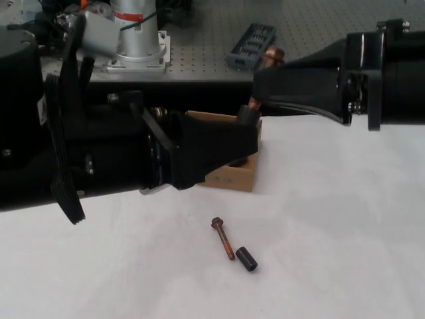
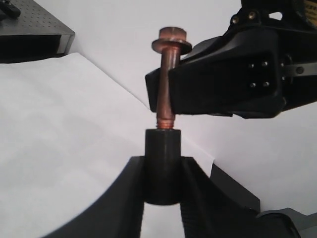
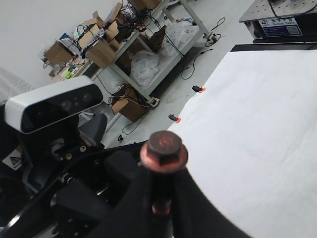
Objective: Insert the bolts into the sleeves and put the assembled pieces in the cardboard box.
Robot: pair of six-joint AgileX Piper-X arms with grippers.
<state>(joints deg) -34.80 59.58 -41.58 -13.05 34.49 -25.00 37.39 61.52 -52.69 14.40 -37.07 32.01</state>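
My left gripper (image 2: pixel 162 166) is shut on a black sleeve (image 2: pixel 162 171), held upright above the cardboard box (image 1: pixel 234 175). My right gripper (image 3: pixel 162 196) is shut on a copper bolt (image 2: pixel 167 74) with its head up. The bolt's threaded tip sits at the sleeve's top opening; how far it is in I cannot tell. In the high view the two grippers meet over the box, left gripper (image 1: pixel 247 119) below right gripper (image 1: pixel 262 85). A second bolt (image 1: pixel 224 238) and a second sleeve (image 1: pixel 247 258) lie side by side on the white table in front of the box.
A grey perforated bench (image 1: pixel 279 26) runs along the back, with a metal post base (image 1: pixel 138 40) and a dark blue ribbed part (image 1: pixel 251 45) on it. White tabletop (image 1: pixel 345 232) stretches to the right and front. The left arm's bulk (image 1: pixel 66 153) covers the left side.
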